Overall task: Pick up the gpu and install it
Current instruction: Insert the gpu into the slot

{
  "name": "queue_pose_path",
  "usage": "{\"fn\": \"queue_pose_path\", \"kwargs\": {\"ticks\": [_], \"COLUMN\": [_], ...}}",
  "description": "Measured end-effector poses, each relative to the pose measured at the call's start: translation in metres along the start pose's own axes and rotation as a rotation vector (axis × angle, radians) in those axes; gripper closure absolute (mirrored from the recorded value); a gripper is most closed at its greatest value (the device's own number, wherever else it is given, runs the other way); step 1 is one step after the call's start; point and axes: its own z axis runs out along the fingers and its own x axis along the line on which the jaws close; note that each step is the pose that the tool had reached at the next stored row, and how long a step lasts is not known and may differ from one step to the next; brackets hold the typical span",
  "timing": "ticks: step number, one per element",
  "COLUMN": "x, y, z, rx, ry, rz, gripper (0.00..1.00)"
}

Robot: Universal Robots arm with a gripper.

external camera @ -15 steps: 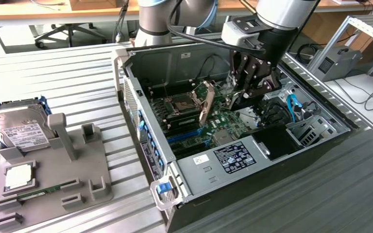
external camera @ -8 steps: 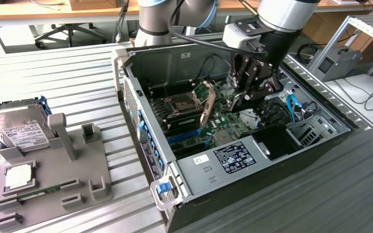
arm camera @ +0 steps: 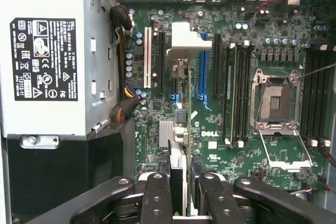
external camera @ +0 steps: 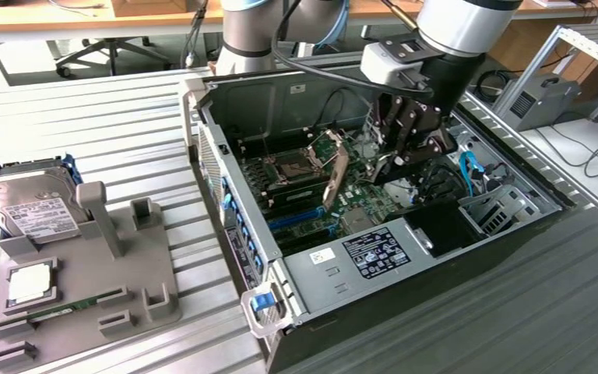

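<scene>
Gripper (arm camera: pixel 185 203) is down inside the open computer case (external camera: pixel 208 167), over the motherboard (arm camera: pixel 247 153). Its jaws are closed on the gpu (arm camera: pixel 180 145), which the wrist view shows edge-on between the two fingers (arm camera: pixel 157 198), running away from the gripper and ending in its silver end bracket (arm camera: pixel 188 40) near the vented wall of the case. In the exterior view the gripper (arm camera: pixel 185 203) hangs just above the board at mid-case, beside the power supply (external camera: pixel 377 253). The card sits over the strip between the black slot (arm camera: pixel 160 59) and the long blue slot (arm camera: pixel 203 64); whether its edge is touching a slot yet can't be told. Pickup looks done, so this reads as the install step, at the align-and-seat stage. The next move calls for the card edge parallel to its slot, the bracket lined up with the case wall, then a straight push with no tilt. The empty processor socket (arm camera: pixel 275 103) is well apart. The grey parts holder (external camera: pixel 91 288) with the hard drive (external camera: pixel 29 210) sits outside the case, on the exterior view's left.
</scene>
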Motion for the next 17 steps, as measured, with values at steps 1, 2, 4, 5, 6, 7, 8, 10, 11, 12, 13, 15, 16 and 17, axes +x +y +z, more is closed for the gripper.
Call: {"fn": "queue_pose_path", "kwargs": {"ticks": [1,2,4,5,6,7,8,10,11,12,13,15,16,17], "x": [0.001,0.002,0.003,0.004,0.004,0.005,0.006,0.007,0.008,0.009,0.01,0.011,0.012,0.013], "y": [0.0,0.0,0.0001,0.0001,0.0001,0.0001,0.0001,0.0002,0.0002,0.0002,0.0002,0.0002,0.0003,0.0003], "z": [0.0001,0.0002,0.0003,0.0004,0.0004,0.0005,0.0007,0.0008,0.0009,0.001,0.0011,0.0014,0.0014,0.0015], "rx": [-0.0001,0.0,0.0,0.0,-0.0001,0.0,0.0,0.0,-0.0001,0.0,0.0,0.0,0.0,-0.0001], "ry": [0.0,0.0,0.0001,0.0,0.0001,0.0,0.0,0.0,0.0001,-0.0001,0.0,0.0,0.0,0.0], "rz": [0.0,0.0,0.0,0.0,0.0,0.0,0.0,0.0,0.0,0.0,0.0,0.0,0.0,0.0], "gripper": [0.74,0.74,0.74,0.74,0.74,0.74,0.74,0.74,0.74,0.74,0.74,0.74,0.74,0.74]}}
